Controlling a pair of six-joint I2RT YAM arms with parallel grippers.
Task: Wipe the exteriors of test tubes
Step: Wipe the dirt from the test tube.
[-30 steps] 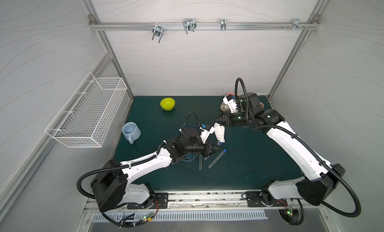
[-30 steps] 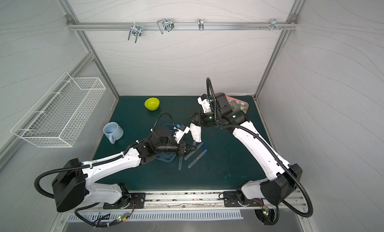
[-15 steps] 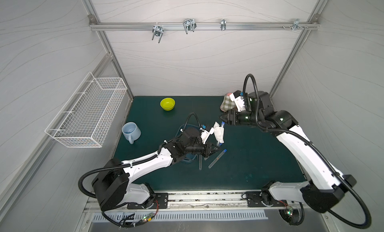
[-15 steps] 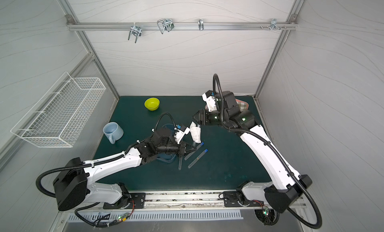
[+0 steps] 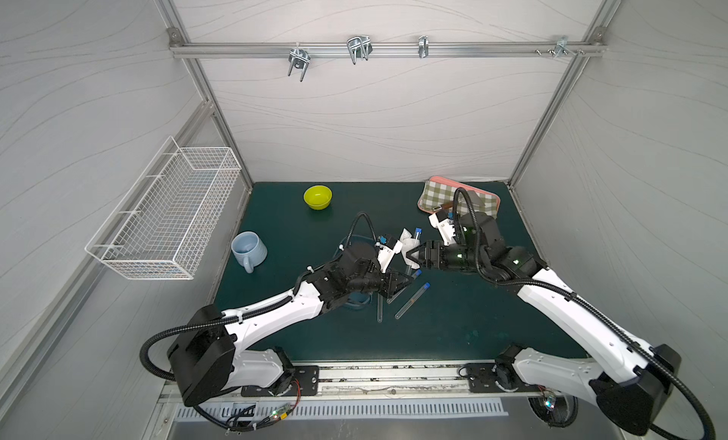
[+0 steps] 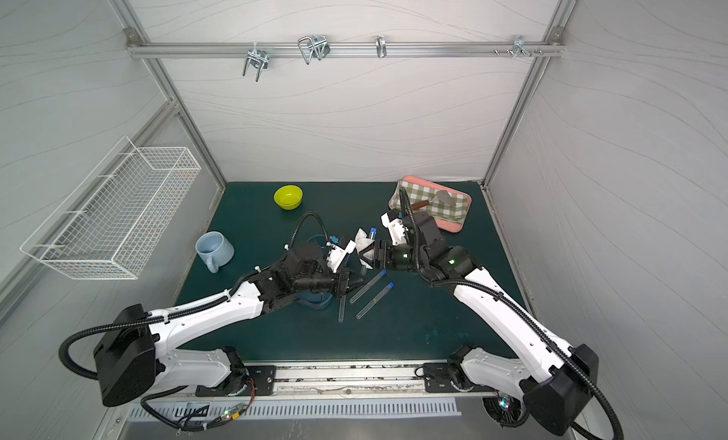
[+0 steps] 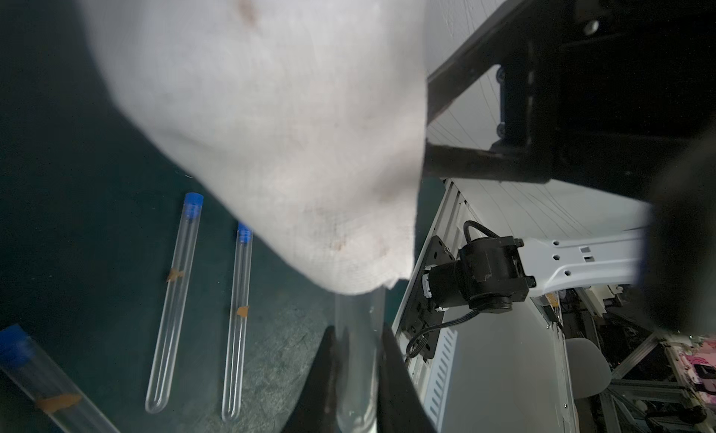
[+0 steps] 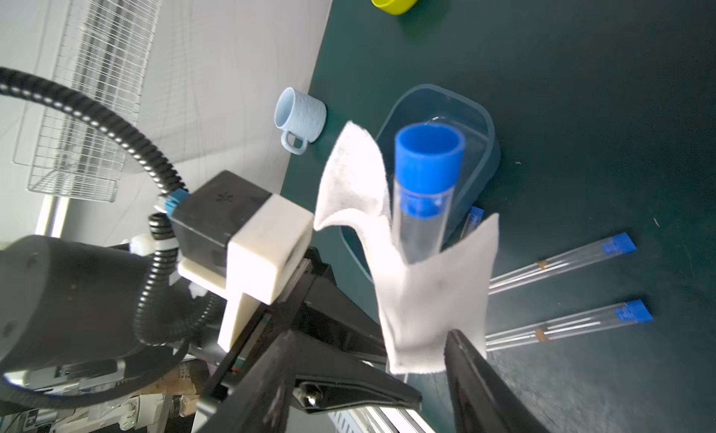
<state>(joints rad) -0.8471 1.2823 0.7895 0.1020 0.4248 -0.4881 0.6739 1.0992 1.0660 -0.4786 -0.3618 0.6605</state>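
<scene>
The left gripper (image 7: 358, 346) clamps a clear, blue-capped tube (image 8: 422, 225) by its rounded end, near upright above the mat (image 5: 453, 320), cap up, draped in white cloth (image 8: 430, 295). The right gripper (image 5: 411, 257) gapes wide around the cloth; three orange-marked tubes (image 5: 411, 300) lie below.

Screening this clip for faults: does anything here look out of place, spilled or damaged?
Nothing spilled or broken. One oddity: the white cloth sits draped around the test tube clamped in the left gripper, while the right gripper stands open around it. The cloth shows brownish stains.
</scene>
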